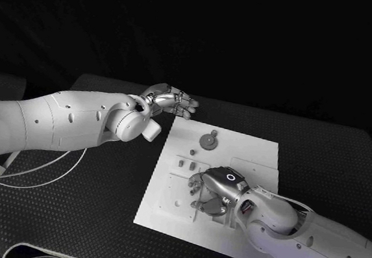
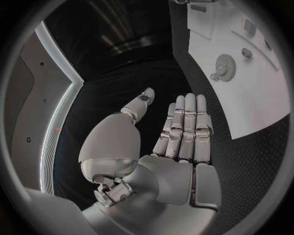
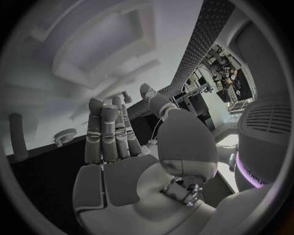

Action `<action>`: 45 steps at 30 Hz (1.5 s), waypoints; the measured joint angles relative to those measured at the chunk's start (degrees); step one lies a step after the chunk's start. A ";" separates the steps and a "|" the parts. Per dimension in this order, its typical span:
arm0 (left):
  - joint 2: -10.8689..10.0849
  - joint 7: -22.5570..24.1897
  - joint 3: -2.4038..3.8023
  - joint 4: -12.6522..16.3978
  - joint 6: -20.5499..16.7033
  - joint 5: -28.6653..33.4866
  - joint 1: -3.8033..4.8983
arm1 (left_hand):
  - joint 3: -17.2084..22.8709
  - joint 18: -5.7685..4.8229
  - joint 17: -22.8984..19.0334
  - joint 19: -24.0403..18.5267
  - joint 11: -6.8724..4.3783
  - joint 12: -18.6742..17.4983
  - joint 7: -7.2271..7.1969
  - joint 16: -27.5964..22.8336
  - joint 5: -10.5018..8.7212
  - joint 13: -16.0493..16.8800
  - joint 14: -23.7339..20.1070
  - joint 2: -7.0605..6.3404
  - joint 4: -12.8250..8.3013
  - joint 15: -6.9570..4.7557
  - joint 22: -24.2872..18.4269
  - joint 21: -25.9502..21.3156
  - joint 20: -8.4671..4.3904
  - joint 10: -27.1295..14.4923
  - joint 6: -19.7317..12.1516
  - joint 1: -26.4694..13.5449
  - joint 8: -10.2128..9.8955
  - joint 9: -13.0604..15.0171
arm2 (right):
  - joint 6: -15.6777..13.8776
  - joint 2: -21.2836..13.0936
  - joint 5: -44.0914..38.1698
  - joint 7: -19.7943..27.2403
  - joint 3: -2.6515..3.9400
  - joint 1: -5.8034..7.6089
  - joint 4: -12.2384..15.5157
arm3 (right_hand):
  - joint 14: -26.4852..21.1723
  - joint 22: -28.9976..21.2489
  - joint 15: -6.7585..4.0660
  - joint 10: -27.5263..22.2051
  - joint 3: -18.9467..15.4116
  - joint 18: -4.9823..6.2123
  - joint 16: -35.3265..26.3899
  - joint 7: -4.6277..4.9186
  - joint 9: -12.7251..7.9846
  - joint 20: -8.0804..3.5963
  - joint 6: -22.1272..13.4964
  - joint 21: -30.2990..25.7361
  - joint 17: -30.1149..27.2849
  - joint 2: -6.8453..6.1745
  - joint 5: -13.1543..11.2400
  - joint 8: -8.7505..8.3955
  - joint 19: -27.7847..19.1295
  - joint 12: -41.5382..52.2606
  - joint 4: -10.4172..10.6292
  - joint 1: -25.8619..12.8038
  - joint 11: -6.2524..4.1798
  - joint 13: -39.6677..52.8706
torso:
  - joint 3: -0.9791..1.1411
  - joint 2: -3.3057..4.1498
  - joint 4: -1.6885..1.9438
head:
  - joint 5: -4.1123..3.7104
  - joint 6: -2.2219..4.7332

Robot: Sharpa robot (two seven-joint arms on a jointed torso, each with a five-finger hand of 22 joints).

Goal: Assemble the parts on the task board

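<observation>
The white rectangular task board [image 1: 226, 240] lies in the middle of the black textured table [image 1: 71, 204], tilted a little so its long side runs away from the robot. On its far half lies a grey round gear-shaped part [image 1: 209, 140] with a small knob just beyond it; the left wrist view shows the same toothed disc [image 2: 225, 67] flat on the board, with a smaller round piece touching its rim. Nearer the middle of the board stand several small grey block-like parts [image 1: 186, 164] beside shallow recesses.

The left silver hand [image 1: 171, 100] hovers over the table just past the board's far left corner, apart from the board. The left wrist view shows its fingers [image 2: 186, 127] straight and side by side, thumb spread out, the palm empty.

The right silver hand [image 1: 212, 192] is low over the middle of the board, palm down. In the right wrist view its fingers [image 3: 107, 134] are bent and close together above the white surface, with nothing in the palm; whether the fingertips touch the board or a part cannot be told. A small ribbed round part [image 3: 63, 136] lies near that hand.
</observation>
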 measured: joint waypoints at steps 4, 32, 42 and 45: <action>-0.05 -0.01 0.00 -0.14 0.00 0.00 0.00 | 0.00 0.00 0.07 0.00 0.00 0.00 0.00 -0.22 0.00 0.00 0.00 0.00 0.00 0.00 0.00 0.00 0.00 0.00 0.00 0.00 0.00 0.00 | -0.33 -1.19 0.42 0.05 -0.13 0.59 0.46 | -0.08 0.14 0.08 -0.39 0.36 -0.06 -0.01 -0.09 -0.05 0.01 -0.10 0.00 0.15 -0.29 0.00 0.00 -0.01 0.10 0.36 -0.03 0.36 0.16 | 0.02 0.01 0.03 | -0.01 0.07; 0.16 1.54 0.00 -0.72 0.06 0.00 0.00 | 0.00 0.00 0.52 0.00 0.00 0.00 0.00 -0.22 0.00 -0.04 0.21 0.00 0.00 0.21 -0.10 0.00 0.00 0.00 0.00 0.00 0.23 -0.05 | 8.10 -12.28 5.70 -0.76 3.35 10.46 2.83 | 0.02 1.32 -0.46 0.98 1.28 0.02 0.62 -0.51 -0.53 0.40 -0.89 0.13 1.09 -0.84 0.00 0.46 -0.01 1.63 -0.93 -0.58 -0.34 2.54 | -0.09 -0.18 -0.05 | -2.43 2.11; -0.03 1.75 0.00 -0.72 0.08 0.02 0.00 | 0.00 0.00 0.57 0.00 0.00 0.00 0.00 -0.22 0.00 -0.04 0.21 0.00 0.00 0.21 -0.10 0.00 0.00 0.00 0.00 0.00 0.23 -0.04 | 10.77 -13.31 3.20 -1.97 2.49 10.14 3.54 | -0.12 1.42 -0.31 0.97 1.62 0.04 0.62 -0.58 -0.40 0.22 -0.39 0.12 1.25 -1.42 0.00 0.85 -0.23 1.63 0.21 -0.70 -0.34 2.88 | -0.09 -0.18 -0.11 | -2.50 1.97; -0.05 1.76 0.00 -0.73 0.08 0.02 0.00 | 0.00 0.00 0.57 0.00 0.00 0.00 0.00 -0.22 0.00 -0.04 0.21 0.00 0.00 0.21 -0.10 0.00 0.00 0.00 0.00 0.00 0.23 -0.04 | 11.20 -13.07 2.62 -2.19 2.40 9.61 3.64 | -0.12 1.48 -0.31 0.97 1.78 0.04 0.62 -0.26 -0.31 0.22 -0.07 0.12 1.32 -1.42 0.00 1.31 -0.23 1.63 0.36 -0.70 -0.35 3.05 | -0.06 -0.18 -0.14 | -2.47 1.88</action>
